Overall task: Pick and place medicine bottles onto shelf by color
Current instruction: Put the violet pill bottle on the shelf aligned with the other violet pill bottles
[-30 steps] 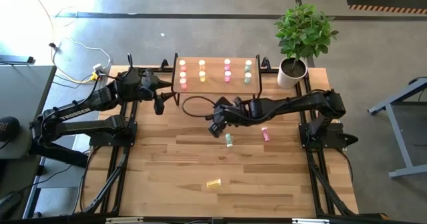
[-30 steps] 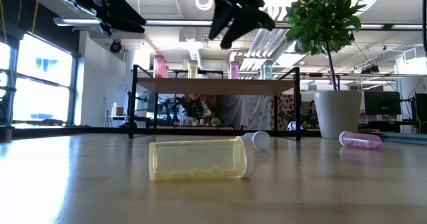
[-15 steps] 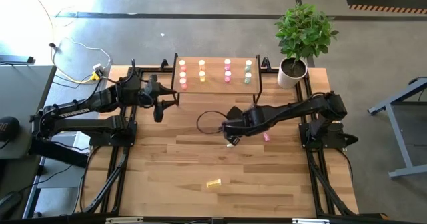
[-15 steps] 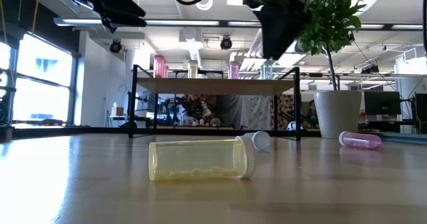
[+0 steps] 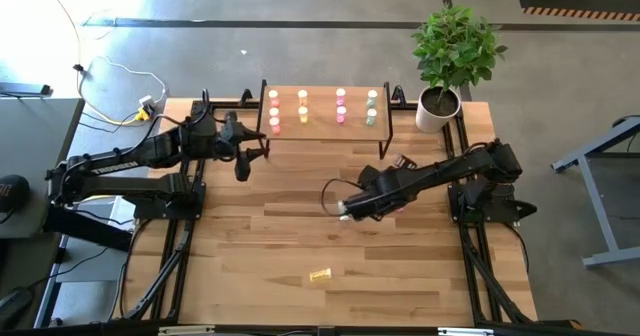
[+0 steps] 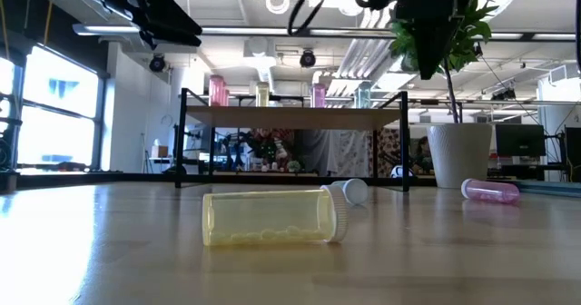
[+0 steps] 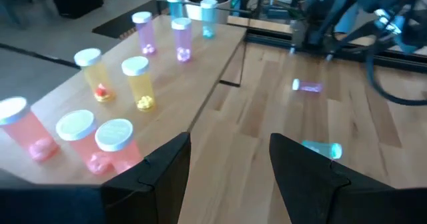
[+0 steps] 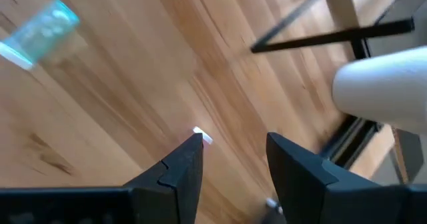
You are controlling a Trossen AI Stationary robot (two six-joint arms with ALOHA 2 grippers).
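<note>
1. Your right tool (image 5: 345,208) hangs over the middle of the desk (image 5: 250,246), fingers spread with nothing between them; the white plant pot (image 5: 437,109) stands beyond it at the desk's far right corner.
2. A pale green bottle (image 8: 41,29) lies on its side just ahead of the right tool, long axis across the wood grain, cap toward the desk's front. In the high view the tool covers it.
3. A pink bottle (image 6: 490,191) lies on its side near the pot, cap end facing the desk's back; the right arm hides it from above.
4. A yellow bottle (image 5: 320,274) lies well apart from both tools near the desk's front, on its side, long axis across the desk, cap to the right in the low view.
5. Your left tool (image 5: 262,144) hovers just beside the shelf's (image 5: 320,131) left end, fingers spread, empty.
6. Shelf bottles (image 7: 137,83) stand upright in colour columns ahead of the left tool: red-orange, yellow, pink, pale green.
7. Light wood plank desk, grey concrete floor, cables at left; open workshop room with windows behind.
</note>
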